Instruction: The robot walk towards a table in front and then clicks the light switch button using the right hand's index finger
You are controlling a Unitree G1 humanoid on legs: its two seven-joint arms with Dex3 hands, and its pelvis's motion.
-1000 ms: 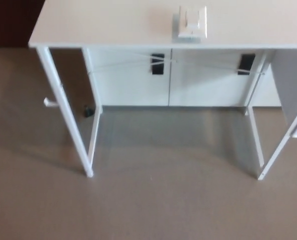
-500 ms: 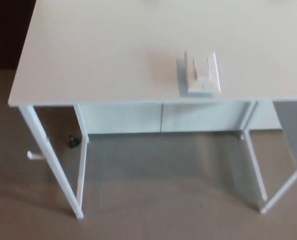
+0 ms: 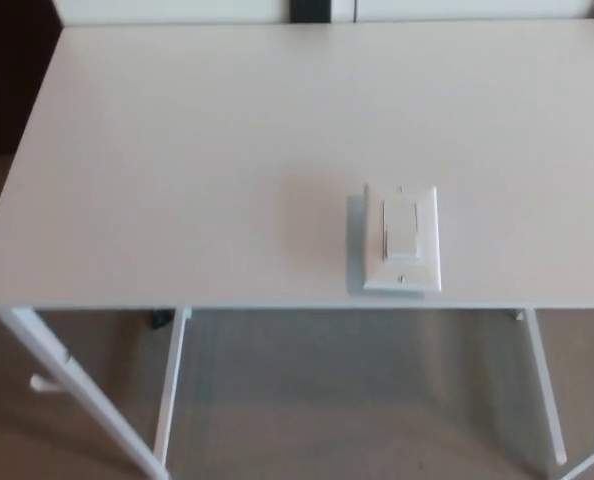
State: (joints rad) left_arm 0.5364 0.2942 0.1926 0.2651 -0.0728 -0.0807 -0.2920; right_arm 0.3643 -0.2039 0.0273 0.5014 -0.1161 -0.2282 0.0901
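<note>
A white light switch plate [image 3: 402,239] with a rocker button in its middle lies flat on the white table [image 3: 177,180], close to the table's near edge and a little right of centre. No arm or hand of mine shows in the head view.
The table's thin white legs [image 3: 169,395] stand on a grey-brown carpet floor [image 3: 347,400] below the near edge. A white cabinet front [image 3: 177,10] shows past the far edge, with a dark area [image 3: 7,70] at the far left.
The whole picture has shifted as the camera came closer. The table now fills most of the view and the switch sits lower and larger in the picture.
</note>
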